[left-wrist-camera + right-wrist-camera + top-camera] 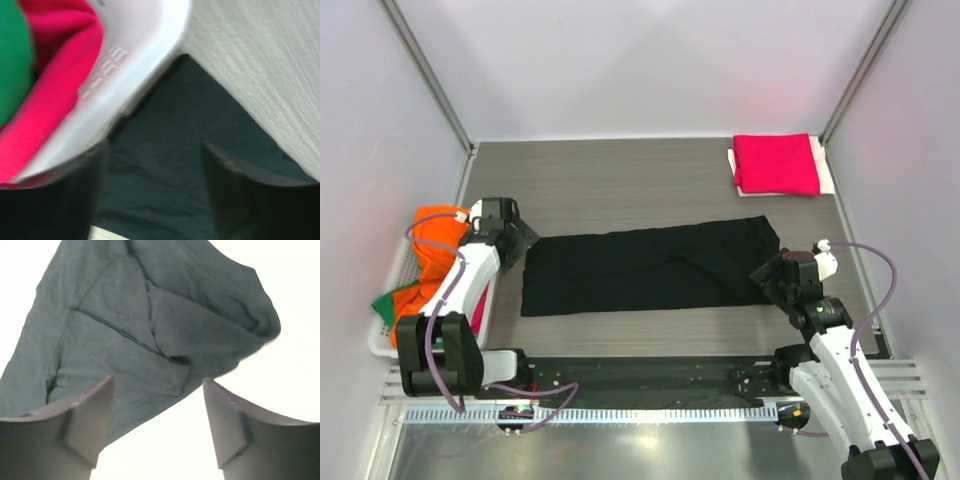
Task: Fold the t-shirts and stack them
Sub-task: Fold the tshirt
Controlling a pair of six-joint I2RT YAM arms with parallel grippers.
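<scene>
A black t-shirt [650, 270] lies folded into a long band across the middle of the table. My left gripper [525, 243] hovers open over its left end [165, 165], fingers apart with only cloth beneath them. My right gripper [767, 280] is open at the shirt's right end [150, 335], nothing between its fingers. A crimson-pink t-shirt [777, 163] lies folded at the back right on a white one. Orange [438, 232], green [386, 305] and pink [55, 100] shirts fill the basket at the left.
The white mesh basket [382, 340] stands at the table's left edge, its rim [145, 55] close beside my left gripper. Metal frame posts rise at the back corners. A black rail [640, 375] runs along the near edge between the arm bases.
</scene>
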